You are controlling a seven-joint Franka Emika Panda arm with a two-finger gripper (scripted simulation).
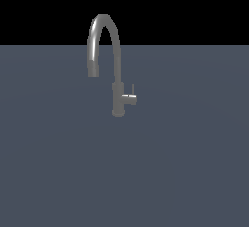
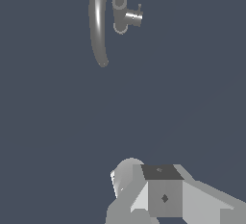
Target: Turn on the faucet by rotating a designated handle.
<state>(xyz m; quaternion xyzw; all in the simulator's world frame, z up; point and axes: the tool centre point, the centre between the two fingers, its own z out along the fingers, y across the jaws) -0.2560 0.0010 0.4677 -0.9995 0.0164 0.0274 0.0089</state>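
Observation:
The faucet (image 1: pixel 115 70) is a grey metal gooseneck tap standing on the dark blue-grey surface, its arched spout curving toward the exterior view's left. The handle (image 1: pixel 129 97) is a short stub on the body's lower part, pointing to the exterior view's right and ending in a thin upright pin. In the wrist view the faucet (image 2: pixel 98 21) and the handle (image 2: pixel 133 17) lie far off. Grey blocky parts of my gripper (image 2: pixel 161 194) show only in the wrist view, well apart from the tap. How its jaws stand is hidden. The arm is absent from the exterior view.
A flat dark blue-grey surface (image 1: pixel 121 172) stretches all around the tap, with a black background behind it. No other objects show.

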